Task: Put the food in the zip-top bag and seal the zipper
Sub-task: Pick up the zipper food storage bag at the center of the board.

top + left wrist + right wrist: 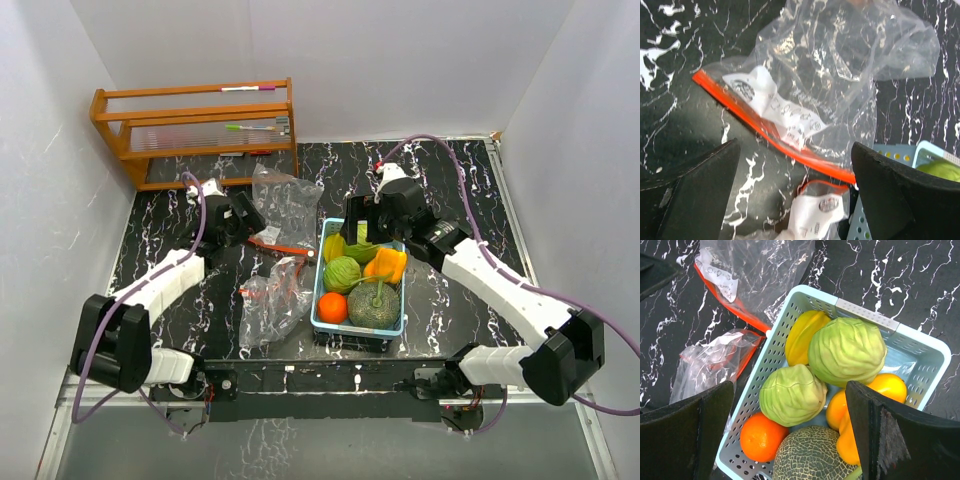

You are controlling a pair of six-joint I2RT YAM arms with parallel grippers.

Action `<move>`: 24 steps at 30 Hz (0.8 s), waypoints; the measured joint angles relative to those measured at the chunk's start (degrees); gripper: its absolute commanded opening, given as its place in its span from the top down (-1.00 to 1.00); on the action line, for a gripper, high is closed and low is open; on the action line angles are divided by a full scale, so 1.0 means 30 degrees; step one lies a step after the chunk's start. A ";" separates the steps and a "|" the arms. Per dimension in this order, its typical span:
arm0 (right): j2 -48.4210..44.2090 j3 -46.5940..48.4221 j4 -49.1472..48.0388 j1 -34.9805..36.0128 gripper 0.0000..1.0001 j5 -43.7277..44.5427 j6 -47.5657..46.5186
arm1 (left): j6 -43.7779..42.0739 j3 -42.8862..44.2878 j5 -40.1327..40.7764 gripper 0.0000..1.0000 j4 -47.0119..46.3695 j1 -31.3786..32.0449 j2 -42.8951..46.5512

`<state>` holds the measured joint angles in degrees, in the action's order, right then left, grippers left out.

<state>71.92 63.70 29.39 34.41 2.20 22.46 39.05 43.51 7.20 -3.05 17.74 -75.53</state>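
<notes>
Left arm moving | colourful toy produce (847, 350) all in light-blue perforated basket (805, 292), frame centre | clear crinkled orange-zippered bag (755, 270) foodless, upper left | left gripper (795, 150) spread over bag | right gripper (790, 387) spread over basket

In the basket (805, 292), piled: far cabbage (846, 350), near cabbage (792, 394), netted melon (810, 455), orange (762, 436), yellow-orange peppers (887, 385), yellow piece (802, 337). Left of it, crumpled: far bag (285, 200), near bag (272, 300), both clear, orange-zippered.
</notes>
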 measured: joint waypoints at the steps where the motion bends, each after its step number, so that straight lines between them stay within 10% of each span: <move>1: -0.0066 -0.0102 -0.0036 0.0000 -0.97 -0.0095 0.0000 | -0.0036 -0.0044 0.0153 -0.84 -0.0525 0.0000 -0.0211; 13: -0.0459 -0.0299 -0.0328 0.0000 -0.97 -0.0364 0.0000 | -0.1741 -0.0226 0.0583 -0.81 -0.5231 0.0000 -0.4677; 24: -0.0481 -0.0714 -0.0401 -0.0007 -0.96 -0.0364 -0.0007 | -0.2798 -0.0211 0.0998 -0.23 -0.8918 0.0182 -0.7147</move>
<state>70.48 61.56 28.18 34.39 1.10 22.44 30.65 42.87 10.20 -29.80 18.28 -96.97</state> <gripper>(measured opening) 0.983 0.724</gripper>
